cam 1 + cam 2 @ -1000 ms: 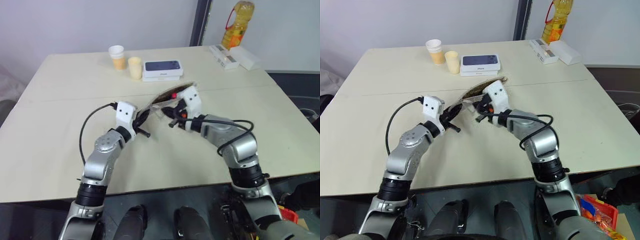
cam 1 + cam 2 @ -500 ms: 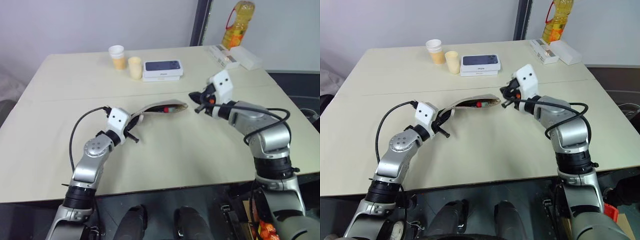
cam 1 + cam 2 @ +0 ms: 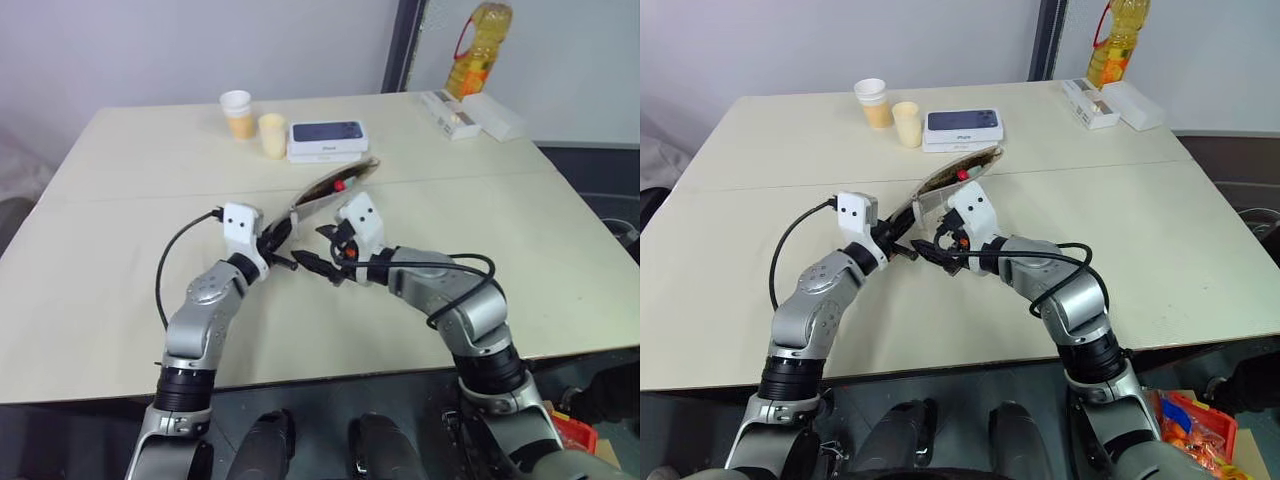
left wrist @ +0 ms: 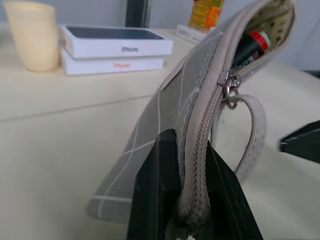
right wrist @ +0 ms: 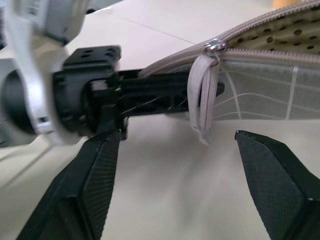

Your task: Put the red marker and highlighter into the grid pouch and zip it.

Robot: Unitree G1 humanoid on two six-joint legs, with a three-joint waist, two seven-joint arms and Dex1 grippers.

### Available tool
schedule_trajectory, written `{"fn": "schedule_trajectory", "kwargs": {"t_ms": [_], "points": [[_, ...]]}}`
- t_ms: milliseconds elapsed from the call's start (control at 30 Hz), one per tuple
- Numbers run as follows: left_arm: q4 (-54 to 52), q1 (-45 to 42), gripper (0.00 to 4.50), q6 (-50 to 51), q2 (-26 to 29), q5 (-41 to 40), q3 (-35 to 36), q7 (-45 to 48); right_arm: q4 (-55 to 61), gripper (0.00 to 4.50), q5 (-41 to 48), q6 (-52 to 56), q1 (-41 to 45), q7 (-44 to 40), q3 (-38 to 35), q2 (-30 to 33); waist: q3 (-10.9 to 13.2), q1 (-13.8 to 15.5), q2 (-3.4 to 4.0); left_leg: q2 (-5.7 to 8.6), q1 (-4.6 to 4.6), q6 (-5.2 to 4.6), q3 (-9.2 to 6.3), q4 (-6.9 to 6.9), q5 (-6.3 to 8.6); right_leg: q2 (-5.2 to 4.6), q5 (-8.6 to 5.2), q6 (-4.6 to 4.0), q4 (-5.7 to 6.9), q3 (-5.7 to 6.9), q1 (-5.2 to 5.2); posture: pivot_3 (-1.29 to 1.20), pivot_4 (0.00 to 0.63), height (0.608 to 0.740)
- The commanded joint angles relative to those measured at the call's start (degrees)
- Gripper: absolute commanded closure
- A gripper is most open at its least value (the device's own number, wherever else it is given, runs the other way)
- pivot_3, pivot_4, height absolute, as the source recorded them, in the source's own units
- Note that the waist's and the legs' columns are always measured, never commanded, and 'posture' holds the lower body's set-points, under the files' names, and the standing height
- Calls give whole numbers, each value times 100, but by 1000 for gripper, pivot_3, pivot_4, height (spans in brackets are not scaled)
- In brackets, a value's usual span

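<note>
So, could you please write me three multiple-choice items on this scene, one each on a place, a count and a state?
1. Where is the red marker?
A. On the table beside the cups
B. Inside the pouch, its tip at the open end
C. In the right gripper

2. How many cups stand by the phone boxes?
A. One
B. Two
C. Four

3. What state is the pouch's zipper in?
A. Fully zipped
B. Torn off
C. Open along most of its length, the slider near the left gripper

Answers:
1 B, the left wrist view shows the marker's red end in the pouch mouth.
2 B, a white cup and a cream cup stand left of the boxes.
3 C, the lining shows past the slider, and the right gripper stands open just short of the pull strap.
</note>
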State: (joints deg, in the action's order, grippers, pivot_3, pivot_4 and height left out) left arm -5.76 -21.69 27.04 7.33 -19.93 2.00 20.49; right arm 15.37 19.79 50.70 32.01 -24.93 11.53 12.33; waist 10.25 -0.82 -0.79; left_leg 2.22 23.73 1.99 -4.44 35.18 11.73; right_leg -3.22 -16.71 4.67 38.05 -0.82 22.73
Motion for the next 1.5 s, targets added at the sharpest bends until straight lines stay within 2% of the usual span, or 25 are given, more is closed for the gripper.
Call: {"fn": "schedule_trajectory", "kwargs": {"t_ms": [33,233,267,333,500,533,900,1133,1233,1400,1500], "points": [[-316,-127,4500,74,-37,-247,114,-8,-35,670,-137,-270,131,153,2,-148,0,-5,0,-1,0,0,0,0,0,1,0,0,1,0,0,0,150,740],[-374,-100,4500,172,-26,-396,91,22,-277,670,-291,-565,182,260,27,-375,0,0,0,-1,0,0,1,0,0,2,0,0,1,0,0,0,150,740],[-383,-99,4500,179,-20,-404,84,22,-306,904,-297,-599,191,264,13,-412,0,1,0,-1,0,0,1,0,0,2,0,0,1,0,0,0,150,740],[-385,-108,4500,189,-6,-428,90,15,-341,1443,-294,-637,199,264,-11,-459,0,0,0,-1,0,0,1,0,0,2,0,0,1,0,0,0,150,740],[-359,-154,4500,202,23,-445,135,14,-384,4105,-286,-722,234,300,-159,-488,0,-3,0,-2,0,0,0,0,0,2,0,0,1,0,1,0,150,740],[-351,-163,4500,203,30,-445,144,15,-389,4459,-285,-730,243,306,-195,-488,0,-2,0,-2,0,0,0,-1,0,2,0,0,1,0,1,0,150,740],[-117,-191,4500,122,214,-496,318,129,-225,4459,-227,-730,275,402,-618,-12,0,1,0,0,0,0,1,0,0,1,0,0,0,0,0,0,150,740],[18,-211,4500,430,244,-945,564,295,-144,4459,-268,-754,130,215,-333,271,0,-7,0,2,0,0,2,0,0,-1,0,0,-2,0,-1,0,150,740],[20,-200,4500,566,237,-1100,624,341,-110,3565,-276,-725,96,168,-232,212,0,-29,0,-6,-3,0,2,-7,0,5,-1,-1,-1,-2,1,0,150,740],[75,-226,4500,717,187,-1333,805,252,-20,1053,-342,-791,55,189,-98,120,0,-6,0,-6,-2,0,1,-4,0,7,-1,-1,0,-3,1,0,150,740],[133,-277,4500,762,216,-1404,864,239,-44,1053,-346,-801,55,192,-65,61,0,0,0,-3,-2,0,2,-2,0,3,0,-1,-1,-3,-2,0,150,740]]}}
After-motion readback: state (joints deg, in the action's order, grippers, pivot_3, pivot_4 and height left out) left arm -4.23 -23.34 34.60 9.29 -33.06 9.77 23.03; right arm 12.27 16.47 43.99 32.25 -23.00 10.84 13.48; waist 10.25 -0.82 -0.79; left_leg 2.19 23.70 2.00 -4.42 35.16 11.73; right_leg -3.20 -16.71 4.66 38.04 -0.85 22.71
